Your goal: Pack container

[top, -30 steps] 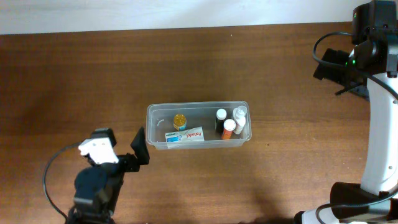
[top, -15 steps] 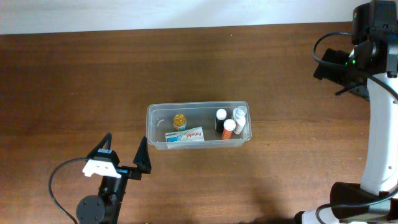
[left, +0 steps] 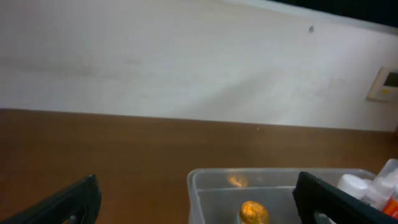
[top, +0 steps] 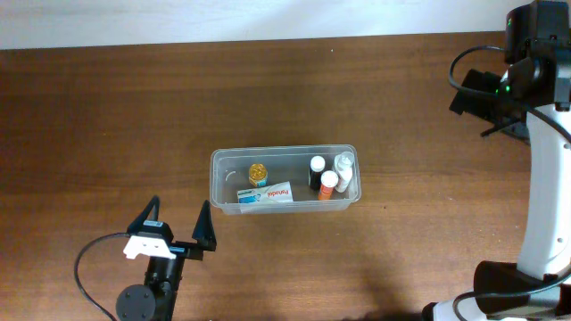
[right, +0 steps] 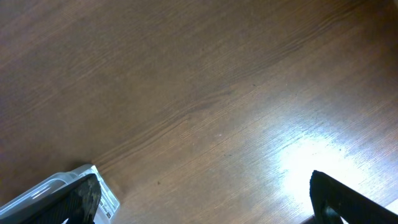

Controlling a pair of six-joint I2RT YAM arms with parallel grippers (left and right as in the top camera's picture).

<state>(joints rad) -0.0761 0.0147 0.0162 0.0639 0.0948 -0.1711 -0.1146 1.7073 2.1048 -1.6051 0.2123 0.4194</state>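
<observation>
The clear rectangular container (top: 284,150) stands at the table's middle. It holds a yellow-capped bottle (top: 258,173), a white-and-blue box (top: 265,194), a black bottle (top: 317,168), a white bottle (top: 343,168) and an orange bottle (top: 328,185). My left gripper (top: 177,224) is open and empty, just in front of and left of the container's front-left corner. The left wrist view shows the container's left end (left: 194,186) and the yellow cap (left: 254,213) between the open fingers (left: 199,205). My right gripper (top: 482,102) is open and empty at the far right, well away from the container.
In the right wrist view bare wood lies between the open fingers (right: 205,205). A pale plastic corner with a label (right: 106,193) shows at the lower left. A white wall (left: 199,62) runs behind the table's far edge.
My left arm has drawn back toward the table's front edge, away from the container's front-left corner, with its fingers spread open. The right arm has not moved.
</observation>
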